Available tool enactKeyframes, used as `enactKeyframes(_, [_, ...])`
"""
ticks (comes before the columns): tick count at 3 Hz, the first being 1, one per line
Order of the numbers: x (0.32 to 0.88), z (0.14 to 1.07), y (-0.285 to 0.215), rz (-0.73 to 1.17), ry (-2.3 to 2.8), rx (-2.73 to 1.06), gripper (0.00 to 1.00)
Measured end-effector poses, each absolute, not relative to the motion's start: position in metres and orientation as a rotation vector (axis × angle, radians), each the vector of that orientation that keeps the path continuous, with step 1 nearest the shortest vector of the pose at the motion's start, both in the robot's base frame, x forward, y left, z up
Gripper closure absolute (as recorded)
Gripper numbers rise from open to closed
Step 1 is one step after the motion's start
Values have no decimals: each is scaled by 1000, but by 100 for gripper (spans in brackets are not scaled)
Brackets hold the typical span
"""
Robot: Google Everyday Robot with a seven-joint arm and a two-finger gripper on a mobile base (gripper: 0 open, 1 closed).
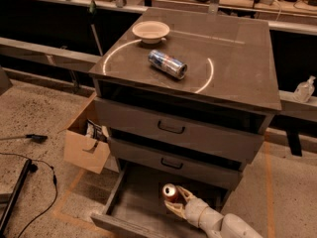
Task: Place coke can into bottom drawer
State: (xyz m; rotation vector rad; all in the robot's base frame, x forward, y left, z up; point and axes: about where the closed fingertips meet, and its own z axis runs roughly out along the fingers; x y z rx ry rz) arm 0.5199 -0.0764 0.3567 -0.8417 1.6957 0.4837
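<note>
The coke can (170, 192), red with a silver top, is held upright inside the open bottom drawer (134, 202), toward its right side. My gripper (174, 200) reaches into the drawer from the lower right. Its pale fingers (183, 194) lie on either side of the can and are closed on it. I cannot tell how close the can is to the drawer floor, or if it touches. The two upper drawers with black handles are closed.
A blue-and-silver can (168, 64) lies on its side on the cabinet top (237, 63), with a white bowl (150, 31) behind it. An open cardboard box (88, 143) stands left of the cabinet. Cables lie on the floor at left (34, 177).
</note>
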Motion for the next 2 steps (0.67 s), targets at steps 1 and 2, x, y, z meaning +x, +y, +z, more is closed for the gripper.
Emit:
enactKeyframes(1, [528,327,-86,460,1734,-833,100])
enactKeyframes(2, [530,294,-97,447,1780,-821,100])
